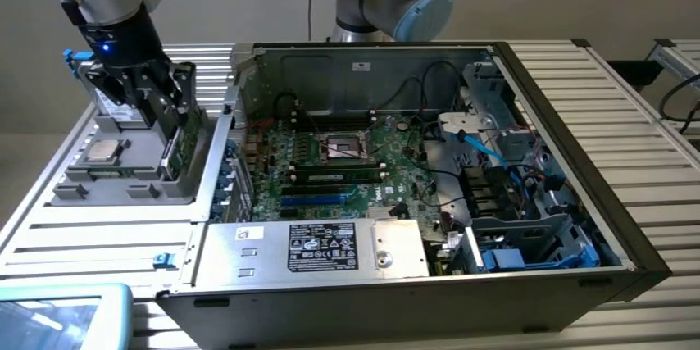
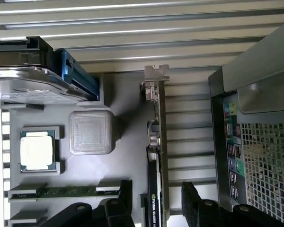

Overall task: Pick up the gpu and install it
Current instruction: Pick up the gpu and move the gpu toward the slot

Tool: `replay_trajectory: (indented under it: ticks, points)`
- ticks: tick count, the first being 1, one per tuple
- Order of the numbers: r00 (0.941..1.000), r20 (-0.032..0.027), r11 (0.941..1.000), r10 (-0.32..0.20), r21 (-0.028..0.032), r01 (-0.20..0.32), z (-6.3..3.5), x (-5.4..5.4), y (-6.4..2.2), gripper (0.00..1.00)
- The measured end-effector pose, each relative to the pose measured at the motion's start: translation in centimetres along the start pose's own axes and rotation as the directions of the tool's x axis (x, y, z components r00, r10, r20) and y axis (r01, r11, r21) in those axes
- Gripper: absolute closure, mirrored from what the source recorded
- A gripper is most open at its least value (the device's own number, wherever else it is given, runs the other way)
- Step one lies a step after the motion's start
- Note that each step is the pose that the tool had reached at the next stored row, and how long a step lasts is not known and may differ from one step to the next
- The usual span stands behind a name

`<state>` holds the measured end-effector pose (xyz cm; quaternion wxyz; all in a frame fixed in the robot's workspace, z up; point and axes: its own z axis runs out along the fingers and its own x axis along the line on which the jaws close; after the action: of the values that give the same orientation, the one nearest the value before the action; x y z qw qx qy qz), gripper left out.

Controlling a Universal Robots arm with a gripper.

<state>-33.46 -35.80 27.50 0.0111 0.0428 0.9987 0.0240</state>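
The hand [image 2: 156,201] hangs spread wide over the grey holder [image 2: 128,156] on the bench [image 1: 640,112]. The gpu [image 2: 156,142] stands on edge right between its fingers [image 2: 120,210], clear of both.

Upright green circuit-card gpu [image 2: 159,142] flanked by clear gaps, straddled by the spread black gripper [image 2: 156,194], grey holder tray [image 2: 128,109] on one side, black computer case [image 2: 255,80] wall close on the other, blue-railed silver drive box [image 2: 38,82] further off
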Motion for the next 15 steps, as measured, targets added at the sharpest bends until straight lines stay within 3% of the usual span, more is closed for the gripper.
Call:
replay_trajectory:
  ticks: [15]
  points:
    - [1.0000,0.0004,1.0000,0.009,0.0002,-0.009,2.75,0.1,0.35,0.46]
